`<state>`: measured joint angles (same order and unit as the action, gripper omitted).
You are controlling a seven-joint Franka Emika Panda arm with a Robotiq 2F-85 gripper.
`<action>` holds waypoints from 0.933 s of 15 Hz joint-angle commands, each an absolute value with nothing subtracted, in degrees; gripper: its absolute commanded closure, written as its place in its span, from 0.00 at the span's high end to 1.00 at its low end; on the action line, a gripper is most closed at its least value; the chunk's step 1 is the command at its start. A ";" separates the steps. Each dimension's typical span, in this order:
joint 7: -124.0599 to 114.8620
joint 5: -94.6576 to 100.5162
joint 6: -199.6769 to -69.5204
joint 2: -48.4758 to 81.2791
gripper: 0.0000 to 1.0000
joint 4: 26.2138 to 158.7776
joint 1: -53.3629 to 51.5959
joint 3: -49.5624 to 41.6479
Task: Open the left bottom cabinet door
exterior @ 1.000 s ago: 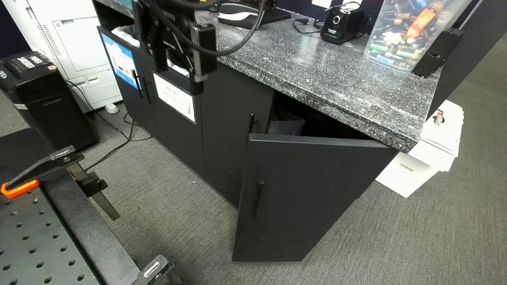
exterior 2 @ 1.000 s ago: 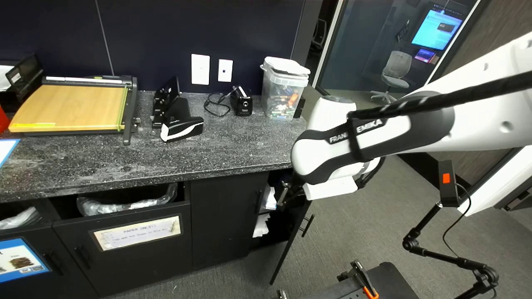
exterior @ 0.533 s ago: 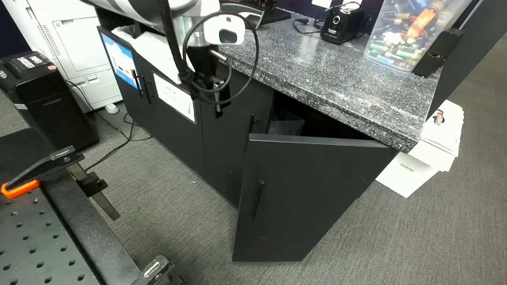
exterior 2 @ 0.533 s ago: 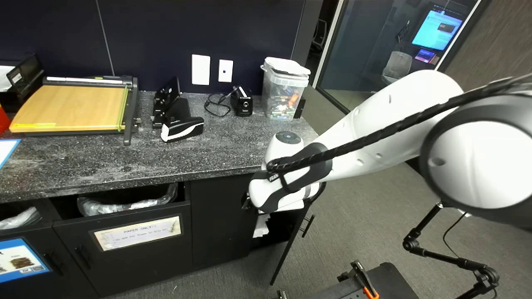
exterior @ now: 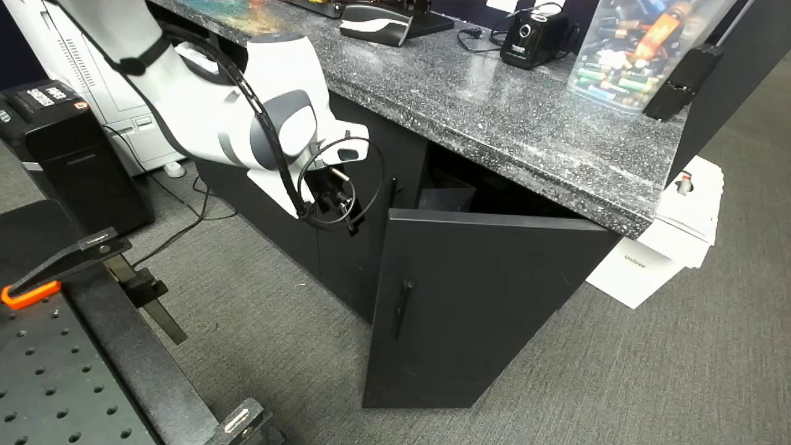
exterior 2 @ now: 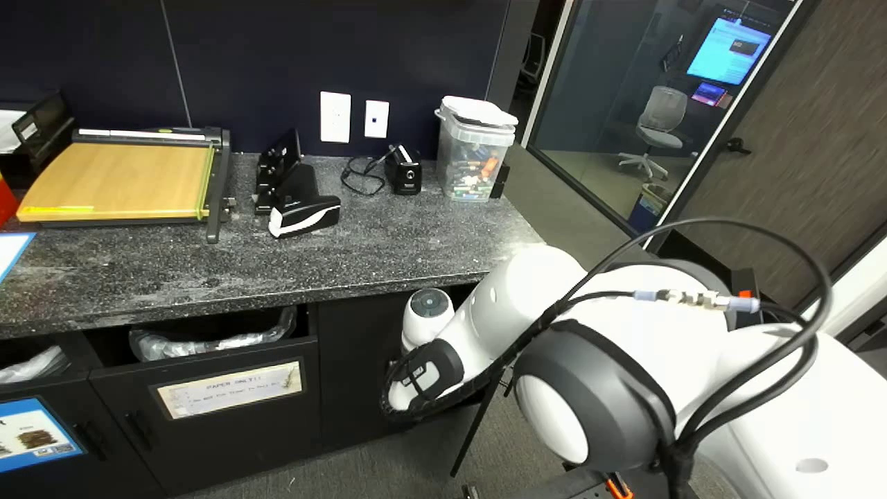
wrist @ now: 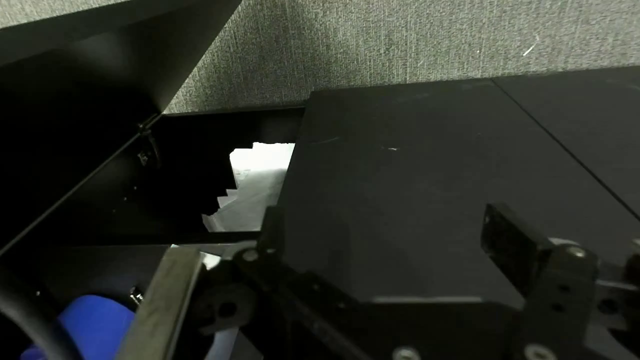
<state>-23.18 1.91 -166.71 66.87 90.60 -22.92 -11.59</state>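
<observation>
Half a second on, hovers lower, below the edge of the countertop point(exterior: 476, 117), with the gripper point(wrist: 383, 221) spread wide and clasping nothing; faces the left cabinet door point(exterior: 347, 272), closed beneath that countertop, so probably seeks its handle point(exterior: 393, 190) before any pull.

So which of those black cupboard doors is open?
The end door, nearest the plastic tub: it juts out over the carpet, while the neighbouring door and the doors with signs sit shut and flush.
</observation>
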 commanded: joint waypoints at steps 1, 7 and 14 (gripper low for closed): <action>-28.60 0.64 -172.21 74.56 1.00 85.27 -28.82 -18.15; -31.94 -8.52 -187.00 78.47 1.00 91.69 -37.81 -27.52; -24.69 -24.36 -197.51 78.57 1.00 96.52 -41.22 -29.40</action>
<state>-28.12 -18.46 -194.05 78.48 95.77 -39.84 -28.50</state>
